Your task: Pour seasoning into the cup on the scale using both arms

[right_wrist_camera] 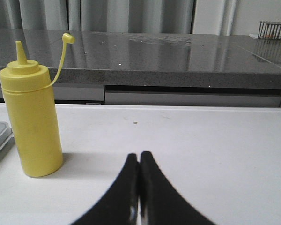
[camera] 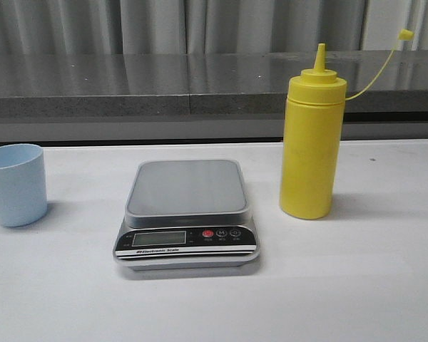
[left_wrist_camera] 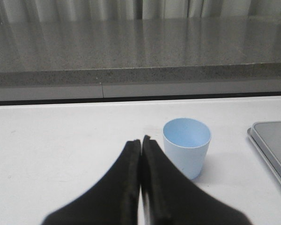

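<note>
nothing begun: the scale (camera: 187,214) sits bare at frame centre, the cup (camera: 15,184) at far left, the seasoning (camera: 312,146) upright at right. left gripper (left_wrist_camera: 141,140) and right gripper (right_wrist_camera: 139,156) are both pressed closed, empty. next, likely: open, fetch the cup.

Lab-style test bench, white table (camera: 385,285), grey stone counter (camera: 128,85) (speckled), grey curtains (camera: 164,25) behind
</note>
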You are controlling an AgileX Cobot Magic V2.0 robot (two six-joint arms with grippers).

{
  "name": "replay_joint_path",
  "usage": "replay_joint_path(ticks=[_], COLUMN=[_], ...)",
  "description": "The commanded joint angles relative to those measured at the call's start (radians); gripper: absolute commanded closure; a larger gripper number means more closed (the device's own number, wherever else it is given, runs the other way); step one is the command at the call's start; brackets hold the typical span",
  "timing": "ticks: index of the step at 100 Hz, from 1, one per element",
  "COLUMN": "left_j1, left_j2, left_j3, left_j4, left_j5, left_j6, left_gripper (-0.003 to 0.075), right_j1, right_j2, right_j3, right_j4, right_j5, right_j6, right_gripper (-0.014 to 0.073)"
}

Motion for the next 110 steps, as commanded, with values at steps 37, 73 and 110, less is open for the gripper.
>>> replay_joint_path(ticks=[37,73,110], left_j1=[0.002,0.000,-0.002], left_j2=[0.613,0.993,1.218], left_j3=[-0.542,-0.732,-0.835], left_j4=[-0.085,-0.109,-0.148], left_j5=[0.147,0.237,0.311], left_j6=[-0.009,-0.009,-0.009], left_gripper=[0.0740,0.0739,0.0393], right_j1=[-0.005,-0.005,-0.005], right_j2=[-0.020,-0.020,-0.020], right_j3=[-0.022,-0.022,-0.022], right_j4=[-0.011,-0.011,-0.011], right_j5=[-0.083,-0.083,-0.083], right_j6=[0.000,0.000,0.000], right_gripper=[0.0660,0.0660,0.0660])
